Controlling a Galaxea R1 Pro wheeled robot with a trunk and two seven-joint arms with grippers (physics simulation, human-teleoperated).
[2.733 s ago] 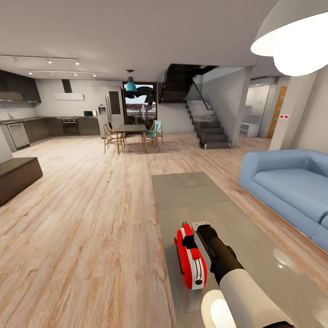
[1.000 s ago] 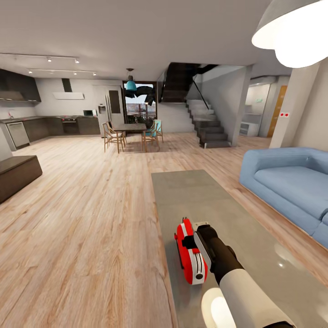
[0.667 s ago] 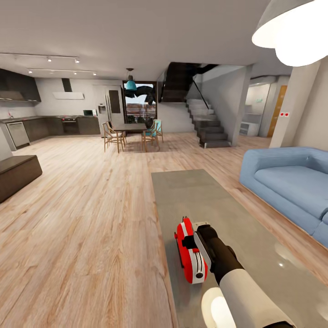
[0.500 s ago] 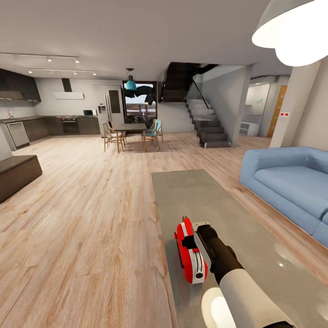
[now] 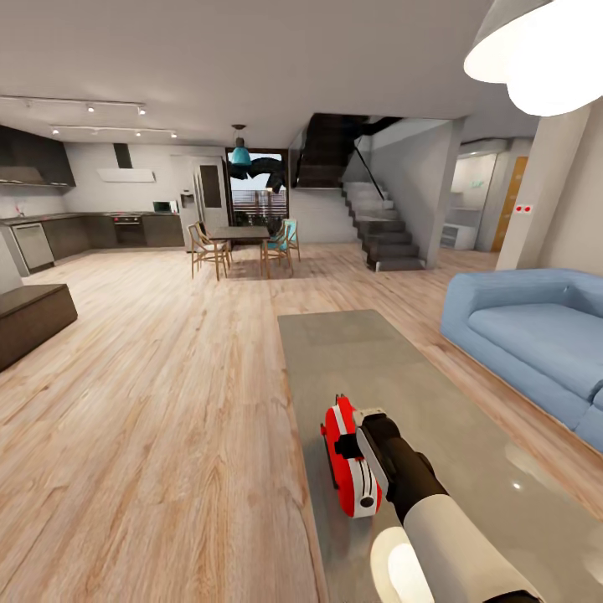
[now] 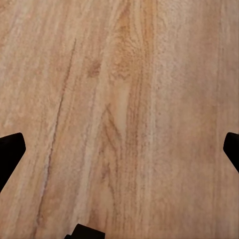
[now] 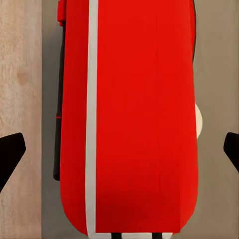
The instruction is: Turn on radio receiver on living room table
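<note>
Radio receiver (image 5: pixel 350 459) stands on edge on the table (image 5: pixel 360 360), near the table's left long edge at the close end, roughly 6 o'clock in the head view. Right arm (image 5: pixel 419 494) reaches in from 5 o'clock, its black wrist touching or just beside the radio's right face; the wrist hides the fingers there.

In the right wrist view the red body with white trim stripe (image 7: pixel 144 114) sits close between the two dark fingertips (image 7: pixel 11 149), which stand wide apart at the picture's edges, clear of the casing. So the right gripper (image 7: pixel 119 152) is spread, clamping nothing. Grey tabletop on both sides of the radio, plank floor strip beyond the table edge.

Left gripper (image 6: pixel 119 149): fingertips also spread wide, nothing between them, wood floor (image 6: pixel 124 99) behind.

Surroundings (head view):
- blue sofa (image 5: pixel 536 343) at 3 o'clock, well apart from the table
- dining table with wooden chairs (image 5: pixel 240 243) at 11–12 o'clock, far back
- dark kitchen cabinets (image 5: pixel 84 234) at 10 o'clock
- staircase (image 5: pixel 381 230) at 1 o'clock
- dark low bench (image 5: pixel 29 322) at 9 o'clock
- white pendant lamp (image 5: pixel 536 50) at 2 o'clock, close to the camera

Rest of the grey tabletop beyond the radio is bare and reflective. The dial face can't be made out from these angles.
</note>
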